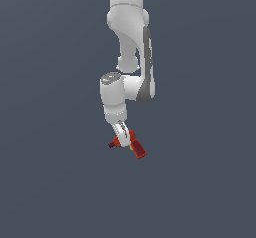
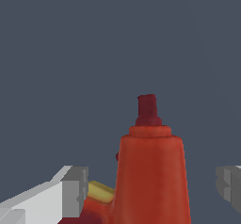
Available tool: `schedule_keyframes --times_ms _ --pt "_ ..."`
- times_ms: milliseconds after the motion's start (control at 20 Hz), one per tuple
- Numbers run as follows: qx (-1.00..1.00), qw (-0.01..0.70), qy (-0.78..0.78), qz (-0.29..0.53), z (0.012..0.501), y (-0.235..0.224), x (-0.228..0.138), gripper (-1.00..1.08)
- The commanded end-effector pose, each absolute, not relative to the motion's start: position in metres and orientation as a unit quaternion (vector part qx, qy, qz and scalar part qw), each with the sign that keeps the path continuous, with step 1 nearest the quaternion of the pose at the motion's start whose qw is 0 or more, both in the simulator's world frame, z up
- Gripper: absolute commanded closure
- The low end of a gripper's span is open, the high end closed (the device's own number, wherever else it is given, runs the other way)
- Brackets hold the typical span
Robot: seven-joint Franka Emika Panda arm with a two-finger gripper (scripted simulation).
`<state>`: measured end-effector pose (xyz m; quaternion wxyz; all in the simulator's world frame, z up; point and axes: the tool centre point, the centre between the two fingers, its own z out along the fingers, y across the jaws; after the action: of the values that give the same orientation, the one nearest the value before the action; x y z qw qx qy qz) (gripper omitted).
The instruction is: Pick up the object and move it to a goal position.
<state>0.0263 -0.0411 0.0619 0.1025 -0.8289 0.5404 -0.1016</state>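
- From the exterior view I see the white arm (image 1: 131,47) reaching down from the top of the picture, with its wrist bent toward the exterior view's left.
- The claw (image 1: 124,138) sits at the arm's lowest end, tilted, and the drill (image 1: 129,145) lies right at its tip.
- The drill is red; its dark red nose points to the exterior view's left and its handle slants down toward the exterior view's right.
- A small yellow patch shows on the drill where the body meets the handle.
- In the wrist view the drill (image 2: 150,176) fills the space between the two grey fingers (image 2: 74,191), its dark nose pointing away from the camera.
- One finger, by the yellow patch (image 2: 100,191), stands apart from the drill's red body; the other finger, at the opposite edge of the picture, has a clear gap to the red body.
- So the claw stands apart around the drill, and I cannot tell from these views that it is clamped on it.
- The background is plain dark blue-grey in both views, with no edge or shadow showing, so I cannot tell whether the drill rests on a tabletop or hangs clear of it.
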Motion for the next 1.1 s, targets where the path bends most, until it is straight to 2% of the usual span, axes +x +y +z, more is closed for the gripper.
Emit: schedule_keyframes --times_ms 0,1050 --pt "-0.816 0.105 0.559 -0.105 0.058 -0.044 0.026 -1.0" --pt "-0.804 0.107 0.575 -0.107 0.029 -0.046 0.032 -1.0"
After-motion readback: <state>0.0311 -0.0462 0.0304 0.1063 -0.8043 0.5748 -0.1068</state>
